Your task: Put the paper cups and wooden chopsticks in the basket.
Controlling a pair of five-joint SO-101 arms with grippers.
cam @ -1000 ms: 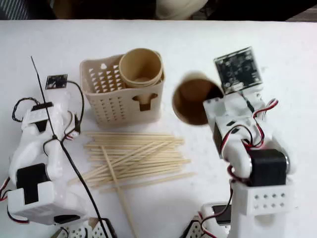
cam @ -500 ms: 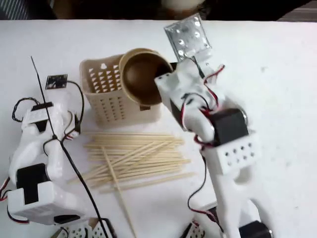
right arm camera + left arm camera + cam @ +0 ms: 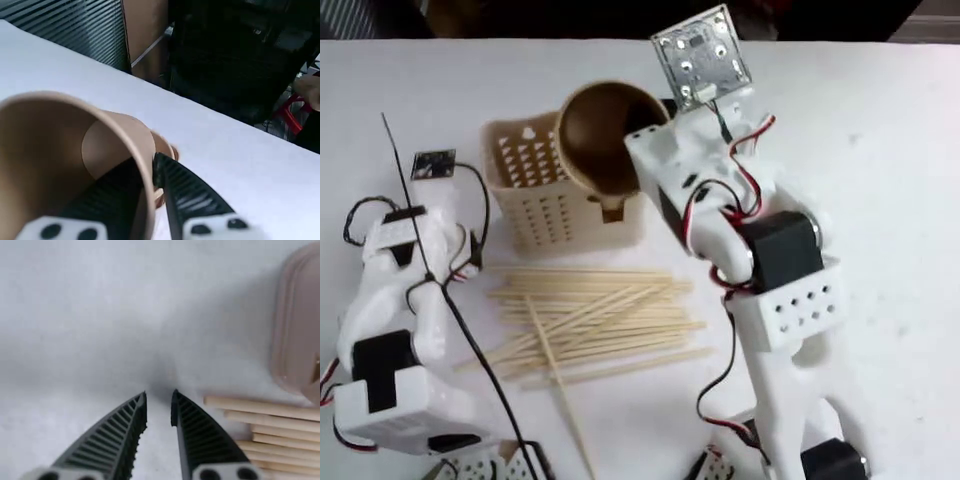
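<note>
Near-left corner of the table [image 3: 880, 120]: left gripper [image 3: 159, 415] hangs low over bare top, fingers a narrow gap apart, empty, just beside the chopstick ends. It has not moved.

Mid-table: chopsticks [image 3: 595, 315] in a loose heap just in front of the basket [image 3: 535, 215].

Farther back: right gripper [image 3: 638, 150] is clamped on the cup [image 3: 605, 135], one finger inside the wall, one outside. A second ago the cup hung right of the basket — now it tilts over the basket's right end. Release looks close; the chopsticks would then remain.
</note>
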